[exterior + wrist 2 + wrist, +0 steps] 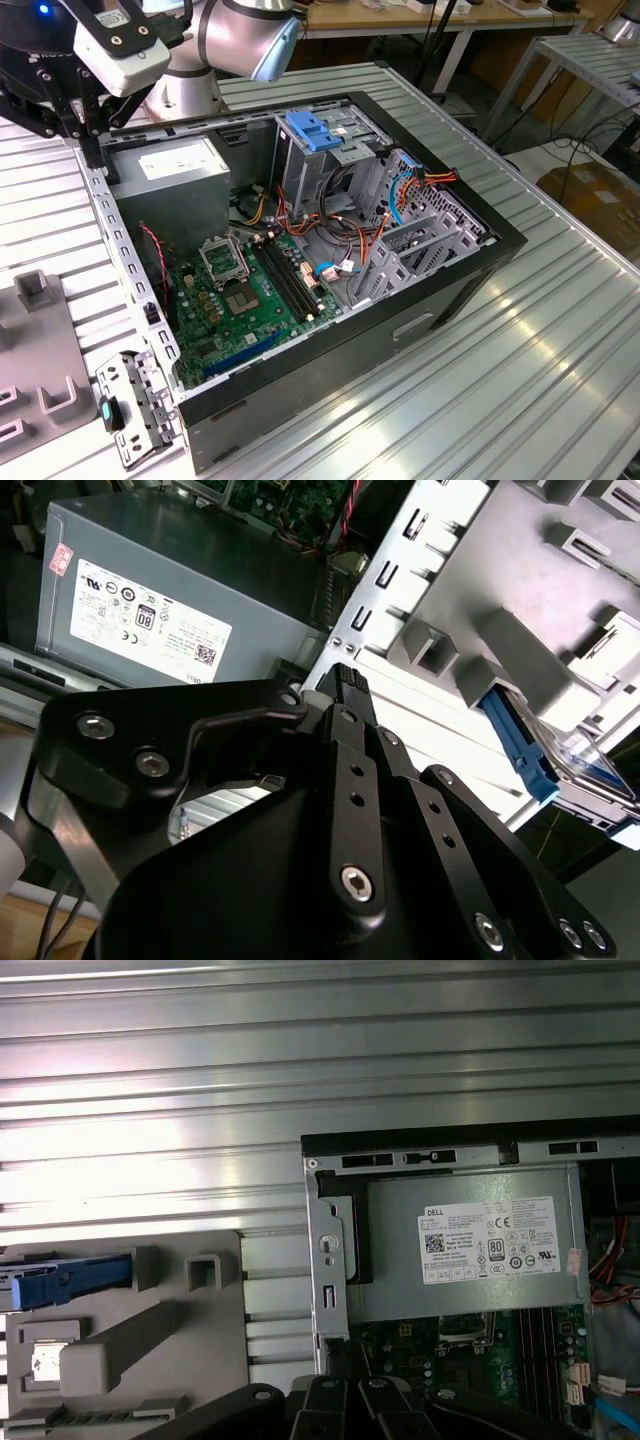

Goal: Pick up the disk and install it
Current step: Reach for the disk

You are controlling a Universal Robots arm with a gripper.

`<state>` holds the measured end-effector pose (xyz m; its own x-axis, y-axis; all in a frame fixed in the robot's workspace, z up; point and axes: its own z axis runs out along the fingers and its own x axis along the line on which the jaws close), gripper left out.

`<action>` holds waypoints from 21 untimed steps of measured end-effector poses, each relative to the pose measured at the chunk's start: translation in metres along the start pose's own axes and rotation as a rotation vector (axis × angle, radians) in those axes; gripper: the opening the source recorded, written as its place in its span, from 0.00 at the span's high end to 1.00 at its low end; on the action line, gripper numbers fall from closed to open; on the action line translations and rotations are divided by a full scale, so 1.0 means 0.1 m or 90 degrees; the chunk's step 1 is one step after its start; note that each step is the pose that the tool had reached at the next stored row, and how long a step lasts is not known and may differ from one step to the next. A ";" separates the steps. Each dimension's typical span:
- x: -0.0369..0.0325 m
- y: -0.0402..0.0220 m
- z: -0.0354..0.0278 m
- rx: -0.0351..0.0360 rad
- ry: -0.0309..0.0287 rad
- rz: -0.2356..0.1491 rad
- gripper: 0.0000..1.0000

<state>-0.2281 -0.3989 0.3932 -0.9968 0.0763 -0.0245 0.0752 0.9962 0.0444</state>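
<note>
First wrist view: disk (62,1280) slotted in grey fixture (200,1360), long axis aimed toward open computer case (420,1144) housing power supply (400,1260) and motherboard (400,1345); gripper (335,1352) clenched, empty.

- exterior view: up high, angled down, whole PC case (460,285) in shot
- first wrist view: straight down
- second wrist view: closer, tilted past the gripper (345,675)
- both wrist views share the power supply (200,580) (400,1260) and grey tray (520,590) (215,1360)

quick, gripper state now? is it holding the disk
Gripper: closed. It is not holding the disk, which sits on the grey fixture.
</note>
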 end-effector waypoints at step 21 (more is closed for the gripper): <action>0.367 0.094 -0.001 0.0000 0.0000 0.000 0.89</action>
<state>-0.2639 -0.3868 0.3929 -0.9968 0.0762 -0.0245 0.0751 0.9962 0.0444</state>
